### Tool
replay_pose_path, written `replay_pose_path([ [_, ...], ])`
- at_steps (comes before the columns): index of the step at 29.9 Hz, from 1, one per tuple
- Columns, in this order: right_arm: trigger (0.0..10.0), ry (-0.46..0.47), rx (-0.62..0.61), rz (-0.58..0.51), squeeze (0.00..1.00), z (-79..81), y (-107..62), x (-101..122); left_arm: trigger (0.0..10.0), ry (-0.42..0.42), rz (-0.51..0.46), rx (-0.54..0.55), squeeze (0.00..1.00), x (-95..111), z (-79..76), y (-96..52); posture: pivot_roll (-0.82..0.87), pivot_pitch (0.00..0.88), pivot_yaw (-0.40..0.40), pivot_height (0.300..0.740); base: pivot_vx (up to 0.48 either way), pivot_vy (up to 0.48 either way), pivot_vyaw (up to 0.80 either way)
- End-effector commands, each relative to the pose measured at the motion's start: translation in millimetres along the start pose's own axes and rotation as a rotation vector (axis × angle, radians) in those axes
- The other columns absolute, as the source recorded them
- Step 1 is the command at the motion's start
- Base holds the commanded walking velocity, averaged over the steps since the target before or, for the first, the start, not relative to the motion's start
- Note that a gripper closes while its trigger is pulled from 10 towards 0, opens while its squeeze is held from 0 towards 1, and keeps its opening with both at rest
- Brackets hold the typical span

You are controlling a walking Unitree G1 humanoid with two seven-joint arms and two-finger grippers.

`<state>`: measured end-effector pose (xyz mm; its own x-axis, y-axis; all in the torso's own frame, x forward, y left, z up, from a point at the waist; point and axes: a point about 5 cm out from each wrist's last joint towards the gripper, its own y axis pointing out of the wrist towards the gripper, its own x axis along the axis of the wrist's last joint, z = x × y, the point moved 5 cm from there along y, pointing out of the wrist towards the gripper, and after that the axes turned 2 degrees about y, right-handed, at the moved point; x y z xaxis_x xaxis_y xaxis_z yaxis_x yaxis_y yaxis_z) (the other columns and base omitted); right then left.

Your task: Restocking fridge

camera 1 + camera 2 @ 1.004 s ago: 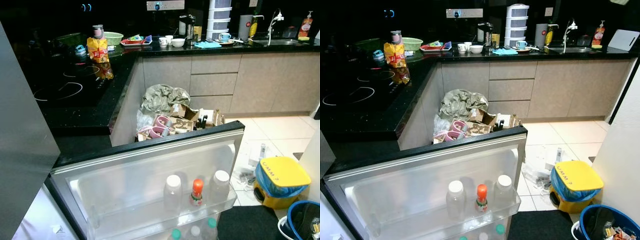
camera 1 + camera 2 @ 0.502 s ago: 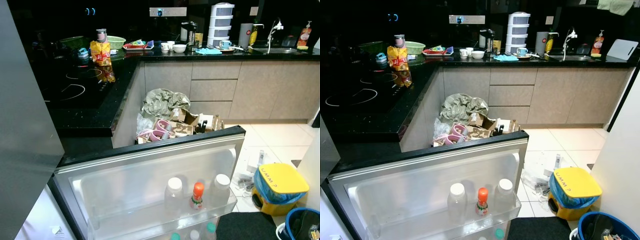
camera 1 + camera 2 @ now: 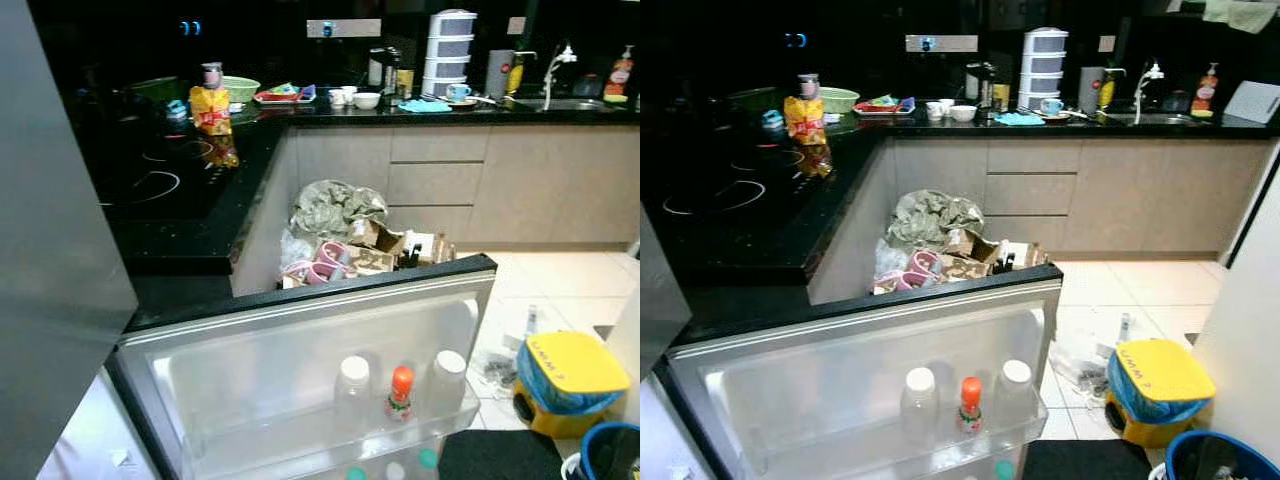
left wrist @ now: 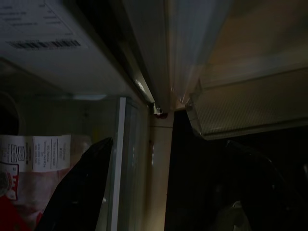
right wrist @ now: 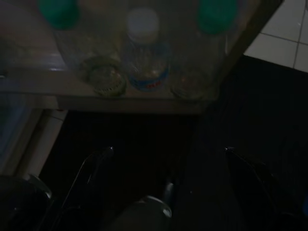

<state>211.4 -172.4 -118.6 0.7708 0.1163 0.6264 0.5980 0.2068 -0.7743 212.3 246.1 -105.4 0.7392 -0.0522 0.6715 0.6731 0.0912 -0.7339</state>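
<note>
The fridge door (image 3: 300, 340) stands open in front of me. Its upper shelf holds two clear bottles with white caps (image 3: 353, 385) (image 3: 448, 375) and a small orange-capped bottle (image 3: 400, 392) between them. Green-capped bottles (image 3: 428, 459) sit on the shelf below. My right gripper (image 5: 168, 183) hangs open low by that lower shelf, where a white-capped bottle (image 5: 144, 53) stands between two green-capped ones (image 5: 57, 12). My left gripper (image 4: 166, 192) is open near the fridge's inner edge, beside a red and white labelled package (image 4: 29, 183).
A pile of cartons and bags (image 3: 345, 235) lies on the floor behind the door. A black counter (image 3: 170, 185) with a hob and a snack bag (image 3: 212, 108) runs along the left. A yellow-lidded bin (image 3: 565, 385), a blue bin (image 3: 610, 455) and a dark mat (image 3: 490, 455) lie to the right.
The whole picture has shifted a little, so the camera moved. The door and the bottles on it stay as they were.
</note>
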Motion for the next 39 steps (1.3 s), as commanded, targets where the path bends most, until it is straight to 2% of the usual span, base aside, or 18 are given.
replay_pose_path([
  [1, 10.0, 0.086, -0.009, -0.021, 0.00, -1.6, 0.3, 3, 10.0, 0.035, -0.018, -0.004, 0.00, 8, 5.5, 0.4, 0.03, 0.017, -0.017, 0.740, 0.000, 0.000, 0.00],
  [2, 10.0, 0.086, -0.009, -0.021, 0.00, -1.6, 0.3, 3, 10.0, 0.035, -0.018, -0.004, 0.00, 8, 5.5, 0.4, 0.03, 0.017, -0.017, 0.740, 0.000, 0.000, 0.00],
  [4, 10.0, 0.088, 0.030, -0.011, 0.00, 6.3, -0.3, -4, 10.0, -0.061, -0.026, 0.029, 0.00, 3, 14.9, -2.7, 0.02, 0.020, -0.013, 0.740, 0.000, 0.000, 0.00],
  [5, 10.0, 0.144, 0.034, 0.017, 0.00, 8.0, -1.5, -12, 10.0, -0.036, -0.013, 0.019, 0.00, -1, 14.2, -4.1, 0.01, 0.077, -0.054, 0.740, 0.000, 0.000, 0.00],
  [6, 10.0, 0.126, 0.042, 0.052, 0.00, 9.4, -3.3, -22, 10.0, 0.014, -0.012, 0.031, 0.00, -4, 17.3, -6.0, 0.02, 0.093, -0.049, 0.740, 0.000, 0.000, 0.00],
  [7, 10.0, 0.126, 0.042, 0.052, 0.00, 9.4, -3.3, -22, 10.0, 0.014, -0.012, 0.031, 0.00, -4, 17.3, -6.0, 0.02, 0.093, -0.049, 0.740, 0.000, 0.000, 0.00],
  [8, 10.0, 0.130, 0.059, 0.053, 0.00, 12.6, -5.5, -28, 10.0, -0.059, -0.012, -0.006, 0.00, -10, 12.7, -9.1, 0.04, 0.152, -0.051, 0.740, 0.000, 0.000, 0.00],
  [9, 10.0, 0.130, 0.059, 0.053, 0.00, 12.6, -5.5, -28, 10.0, -0.059, -0.012, -0.006, 0.00, -10, 12.7, -9.1, 0.04, 0.152, -0.051, 0.740, 0.000, 0.000, 0.00],
  [11, 10.0, 0.142, 0.074, 0.056, 0.00, 14.2, -6.5, -30, 10.0, -0.029, -0.011, -0.032, 0.00, -13, 9.4, -10.6, 0.04, 0.152, -0.051, 0.740, 0.000, 0.000, 0.00],
  [12, 10.0, 0.106, 0.095, 0.068, 0.00, 14.7, -8.2, -34, 10.0, 0.013, 0.019, -0.077, 0.00, -21, 4.9, -12.9, 0.06, 0.119, -0.028, 0.740, 0.000, 0.000, 0.00],
  [13, 10.0, 0.064, 0.082, 0.078, 0.00, 9.6, -9.8, -36, 10.0, 0.104, 0.051, -0.104, 0.00, -29, 4.0, -15.2, 0.04, 0.119, -0.025, 0.740, 0.000, 0.000, 0.00],
  [15, 10.0, 0.041, 0.018, 0.069, 0.00, -5.0, -11.7, -33, 10.0, 0.164, 0.078, -0.080, 0.00, -34, 11.4, -16.3, 0.03, 0.110, -0.032, 0.740, 0.000, 0.000, 0.00],
  [17, 10.0, 0.072, -0.024, 0.055, 0.00, -11.8, -11.8, -30, 10.0, 0.137, 0.058, -0.052, 0.00, -28, 13.9, -14.2, 0.02, 0.097, -0.037, 0.740, 0.000, 0.000, 0.00],
  [19, 10.0, 0.097, -0.069, 0.046, 0.00, -17.7, -11.1, -26, 10.0, 0.056, 0.018, -0.007, 0.00, -15, 15.3, -9.7, 0.03, 0.085, -0.036, 0.740, 0.000, 0.000, 0.00],
  [20, 10.0, 0.089, -0.078, 0.043, 0.00, -17.2, -9.9, -24, 10.0, -0.005, -0.001, 0.019, 0.00, -8, 15.2, -6.6, 0.03, 0.082, -0.034, 0.740, 0.000, 0.000, 0.00],
  [23, 10.0, 0.088, -0.075, 0.023, 0.00, -10.6, -5.3, -15, 10.0, -0.061, -0.030, 0.021, 0.00, 5, 7.3, -1.3, 0.00, 0.064, -0.030, 0.740, 0.000, 0.000, 0.00],
  [30, 10.0, 0.098, -0.065, -0.004, 0.00, -0.2, 0.0, -6, 10.0, -0.038, -0.047, -0.029, 0.00, 13, -9.8, 2.6, -0.03, 0.035, -0.025, 0.740, 0.000, 0.000, 0.00],
  [39, 10.0, 0.060, -0.058, -0.004, 0.00, -0.1, 1.8, 0, 10.0, -0.078, -0.046, -0.019, 0.00, 17, -11.3, 5.0, -0.04, 0.035, -0.018, 0.740, 0.000, -0.037, 0.00],
])
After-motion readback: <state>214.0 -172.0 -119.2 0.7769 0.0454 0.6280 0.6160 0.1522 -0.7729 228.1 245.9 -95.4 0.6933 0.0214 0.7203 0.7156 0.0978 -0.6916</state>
